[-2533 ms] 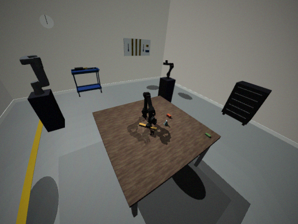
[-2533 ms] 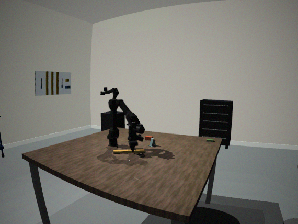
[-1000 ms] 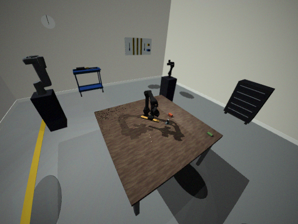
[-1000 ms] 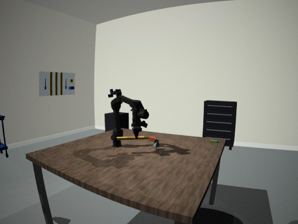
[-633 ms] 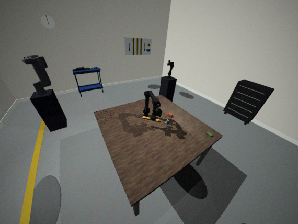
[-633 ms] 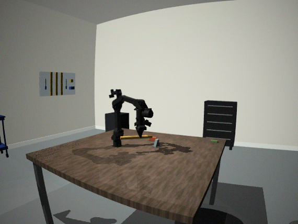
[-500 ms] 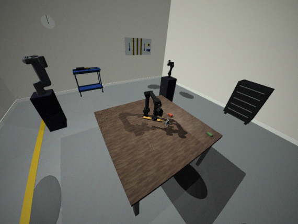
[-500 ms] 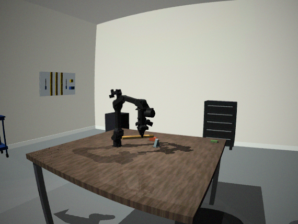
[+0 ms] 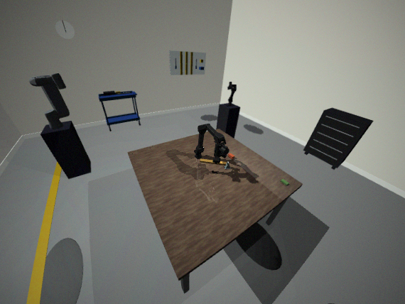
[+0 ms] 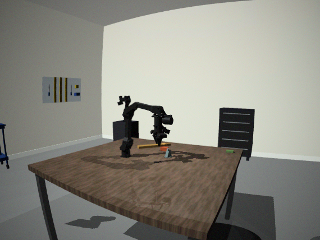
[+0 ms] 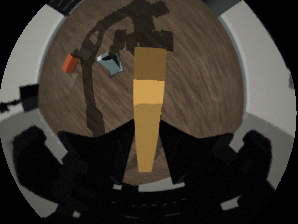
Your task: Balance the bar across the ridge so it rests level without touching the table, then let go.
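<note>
The yellow-orange bar [image 9: 207, 161] [image 10: 147, 146] [image 11: 148, 92] is held clear of the table [image 9: 199, 220] [image 10: 112, 182]. My gripper [image 9: 217, 161] [image 10: 159, 144] [image 11: 147, 121] points down and is shut on the bar, with a finger on each side of it. The small grey-blue ridge [image 9: 227, 165] [image 10: 168, 153] [image 11: 112, 65] stands on the table, off to the left of the bar's far part in the wrist view. The bar is not on the ridge. In the top view the fingertips are partly hidden by the gripper body.
An orange block [image 9: 231, 155] [image 10: 164, 148] [image 11: 70, 63] lies near the ridge, farther left in the wrist view. A green block [image 9: 284, 182] [image 10: 229, 151] lies near a table corner. A small dark shadow [image 9: 214, 172] [image 10: 157, 161] shows on the table near the ridge.
</note>
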Robot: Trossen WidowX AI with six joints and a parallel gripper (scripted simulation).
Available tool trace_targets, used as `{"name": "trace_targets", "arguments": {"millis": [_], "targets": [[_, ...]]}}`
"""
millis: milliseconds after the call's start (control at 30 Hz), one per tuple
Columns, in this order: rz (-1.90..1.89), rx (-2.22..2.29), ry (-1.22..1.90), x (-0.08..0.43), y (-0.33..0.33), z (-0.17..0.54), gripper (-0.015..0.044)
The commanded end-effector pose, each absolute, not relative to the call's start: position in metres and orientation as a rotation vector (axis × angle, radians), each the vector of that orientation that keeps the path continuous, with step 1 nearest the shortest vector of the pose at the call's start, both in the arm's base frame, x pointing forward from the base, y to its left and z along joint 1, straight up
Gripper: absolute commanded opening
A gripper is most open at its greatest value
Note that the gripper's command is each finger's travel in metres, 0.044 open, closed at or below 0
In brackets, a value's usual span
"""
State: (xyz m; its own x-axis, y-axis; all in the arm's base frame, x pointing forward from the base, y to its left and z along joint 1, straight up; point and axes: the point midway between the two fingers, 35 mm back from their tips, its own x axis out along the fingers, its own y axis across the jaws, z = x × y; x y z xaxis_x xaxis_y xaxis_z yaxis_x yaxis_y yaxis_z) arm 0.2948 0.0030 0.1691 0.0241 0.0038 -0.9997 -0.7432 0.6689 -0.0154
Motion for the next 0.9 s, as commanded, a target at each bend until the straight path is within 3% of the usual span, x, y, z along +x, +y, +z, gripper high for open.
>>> {"name": "trace_targets", "arguments": {"millis": [0,867], "targets": [[0.658,-0.674,1.441,0.300,0.013,0.171,0.0000],[0.787,-0.796,1.392,0.321,0.103,0.171,0.0000]]}}
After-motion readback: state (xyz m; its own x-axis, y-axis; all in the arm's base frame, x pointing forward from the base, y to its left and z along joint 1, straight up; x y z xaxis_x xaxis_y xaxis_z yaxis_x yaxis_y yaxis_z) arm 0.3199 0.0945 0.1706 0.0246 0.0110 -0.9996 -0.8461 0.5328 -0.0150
